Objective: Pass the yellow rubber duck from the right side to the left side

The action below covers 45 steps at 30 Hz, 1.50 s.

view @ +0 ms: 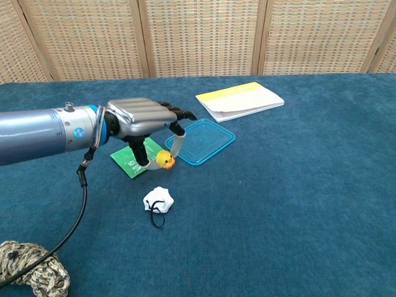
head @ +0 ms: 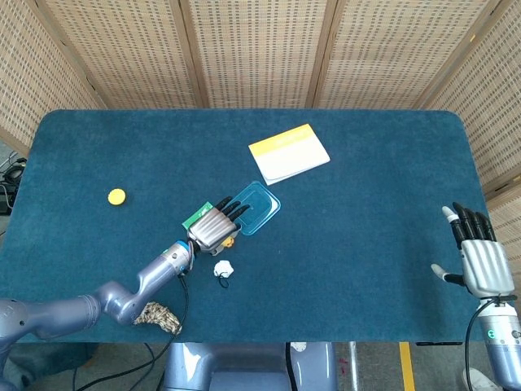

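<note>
The small yellow rubber duck (view: pixel 164 160) hangs just above the blue cloth, pinched between the thumb and a finger of my left hand (view: pixel 143 120). In the head view the duck (head: pixel 229 241) peeks out under the same left hand (head: pixel 215 226), near the table's middle left. My right hand (head: pixel 479 257) hovers at the far right edge of the table, fingers spread, holding nothing. It does not show in the chest view.
A green packet (view: pixel 133 162) lies under the left hand. A clear blue lid (view: pixel 200 142) and a yellow-white booklet (view: pixel 239 100) lie behind it. A white crumpled item with a black loop (view: pixel 158 201) sits in front. A rope coil (view: pixel 28 276) and a yellow disc (head: pixel 117 196) lie left.
</note>
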Each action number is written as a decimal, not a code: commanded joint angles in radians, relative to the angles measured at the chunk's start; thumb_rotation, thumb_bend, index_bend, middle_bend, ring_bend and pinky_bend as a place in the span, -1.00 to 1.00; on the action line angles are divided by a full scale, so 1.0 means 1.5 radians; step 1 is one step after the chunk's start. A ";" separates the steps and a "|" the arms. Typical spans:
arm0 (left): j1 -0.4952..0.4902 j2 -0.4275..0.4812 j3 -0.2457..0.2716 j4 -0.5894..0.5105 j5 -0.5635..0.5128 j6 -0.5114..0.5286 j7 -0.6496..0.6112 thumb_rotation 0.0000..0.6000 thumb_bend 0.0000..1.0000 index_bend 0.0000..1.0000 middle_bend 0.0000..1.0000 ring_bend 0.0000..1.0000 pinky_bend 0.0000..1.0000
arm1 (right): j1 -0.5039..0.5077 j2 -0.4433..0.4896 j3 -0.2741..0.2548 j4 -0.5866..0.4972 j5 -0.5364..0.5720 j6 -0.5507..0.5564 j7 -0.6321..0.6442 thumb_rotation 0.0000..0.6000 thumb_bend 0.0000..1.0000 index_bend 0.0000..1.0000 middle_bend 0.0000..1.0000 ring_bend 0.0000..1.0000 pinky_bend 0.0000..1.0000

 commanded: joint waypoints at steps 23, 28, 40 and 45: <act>0.070 0.119 -0.002 0.220 -0.167 -0.085 -0.127 1.00 -0.30 0.12 -1.00 -1.00 -1.00 | -0.003 -0.016 0.005 -0.017 -0.015 -0.012 -0.037 1.00 -1.00 -0.85 -1.00 -1.00 -1.00; 0.074 0.099 0.004 0.277 -0.162 -0.114 -0.152 1.00 -0.30 0.11 -1.00 -1.00 -1.00 | -0.005 -0.018 0.007 -0.016 -0.013 -0.014 -0.041 1.00 -1.00 -0.85 -1.00 -1.00 -1.00; 0.085 0.047 0.009 0.396 -0.131 -0.168 -0.222 1.00 -0.30 0.10 -1.00 -1.00 -1.00 | -0.008 -0.019 0.010 -0.012 -0.008 -0.019 -0.041 1.00 -1.00 -0.85 -1.00 -1.00 -1.00; 0.082 0.029 0.003 0.431 -0.118 -0.178 -0.244 1.00 -0.30 0.10 -1.00 -1.00 -1.00 | -0.009 -0.020 0.011 -0.013 -0.009 -0.018 -0.043 1.00 -1.00 -0.85 -1.00 -1.00 -1.00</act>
